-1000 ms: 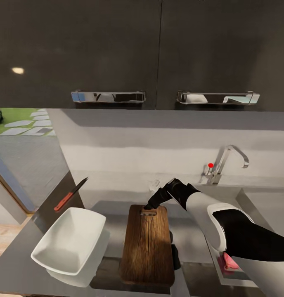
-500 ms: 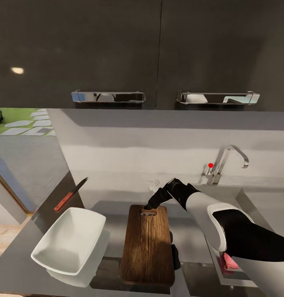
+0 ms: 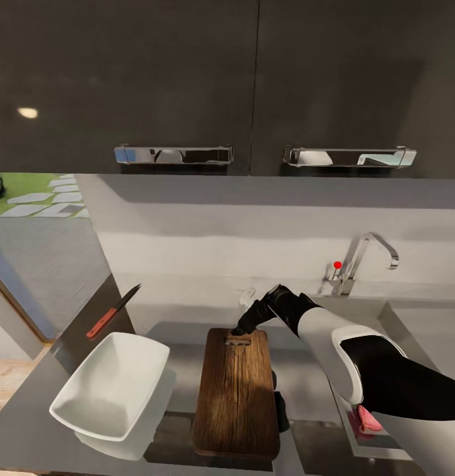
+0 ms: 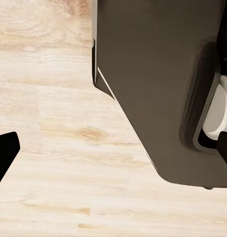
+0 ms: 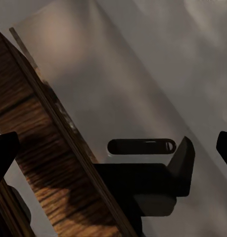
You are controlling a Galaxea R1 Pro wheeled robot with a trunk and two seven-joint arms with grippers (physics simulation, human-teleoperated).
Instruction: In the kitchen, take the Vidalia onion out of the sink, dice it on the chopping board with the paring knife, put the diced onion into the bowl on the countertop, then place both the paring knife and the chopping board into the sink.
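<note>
1. The step in hand is judged to be the moving of the chopping board (image 3: 237, 391) to the sink: the board lies in the lower centre of the head view on the countertop (image 3: 29, 423), its handle hole at the far short end, and no diced onion can be made out on it or in the bowl.

2. The bowl (image 3: 112, 385) is seen at the lower left, just beside the board and apart from it, with its inside bare as far as can be told.

3. The right arm is reached from the lower right corner up toward the centre, elbow low and white forearm angled inward, so that the right gripper (image 3: 241, 328) is brought down at the board's far end by the handle hole.

4. In the right wrist view the board's edge (image 5: 59, 148) is shown close between the dark fingertips; whether it is clamped cannot be told.

5. The left gripper (image 4: 113, 153) is pointed at a pale wooden floor, its tips at opposite edges of the left wrist view, set wide with nothing between them.

6. The paring knife (image 3: 113, 311) is seen at the left, beyond the bowl, red handle low and blade tilted upward.

7. The sink (image 3: 413, 324) lies at the right, with its tap (image 3: 363, 261) behind; a firm hold on the board, then a lift and a carry rightward over the rim, is judged to be called for next.
</note>
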